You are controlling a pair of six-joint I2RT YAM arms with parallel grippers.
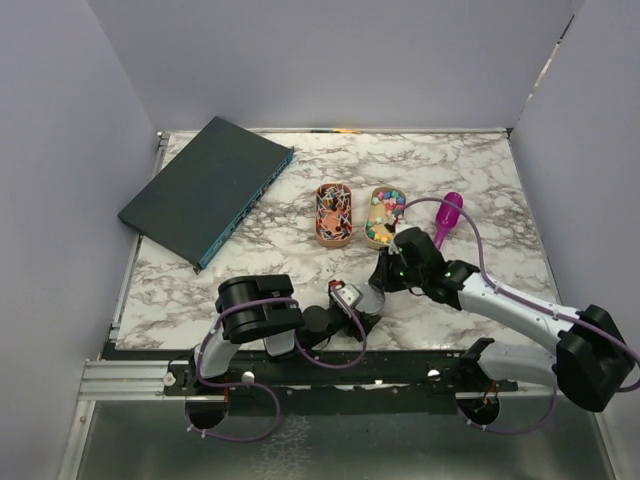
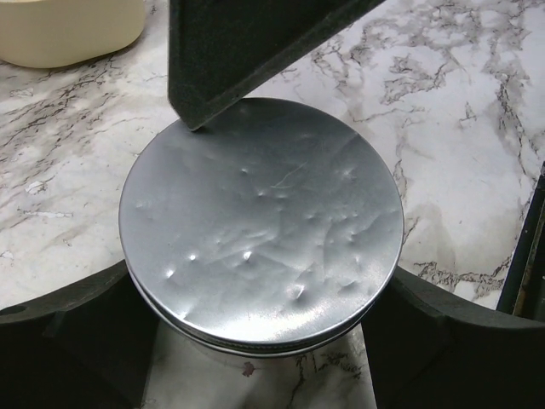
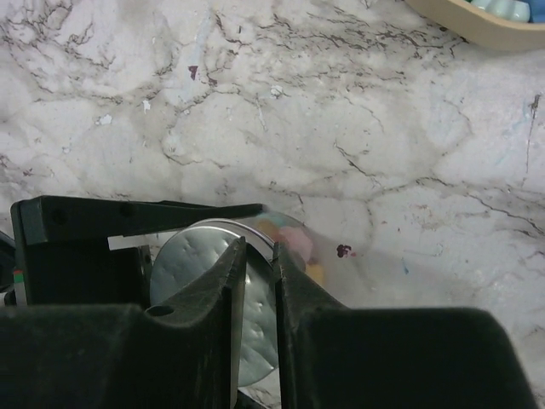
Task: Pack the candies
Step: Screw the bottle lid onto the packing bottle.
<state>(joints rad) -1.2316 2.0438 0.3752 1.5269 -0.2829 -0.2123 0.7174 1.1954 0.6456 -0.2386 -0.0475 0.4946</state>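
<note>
**Both grippers on the jar, candies mostly in the trays**

You have the left gripper (image 2: 255, 341) clamped on the clear jar (image 2: 255, 368), one finger on each side just under its lid (image 2: 260, 226). The dented silver lid faces the left wrist camera.

Your right gripper (image 3: 260, 256) has its fingers close together, pinching the rim of the lid between them. In the left wrist view one of its fingers (image 2: 213, 60) lies over the far edge of the lid.

You can see a few candies (image 3: 294, 243), yellow and pink, through the jar wall in the right wrist view. The rest sit in two oval trays side by side mid-table. The left tray (image 1: 318, 215) has the wrapped pieces and the right tray (image 1: 369, 200) has the bright balls.

A purple scoop (image 1: 448, 215) lies just right of the trays, and a flat dark blue box (image 1: 205, 190) is at the far left of the marble table (image 1: 450, 160).
</note>
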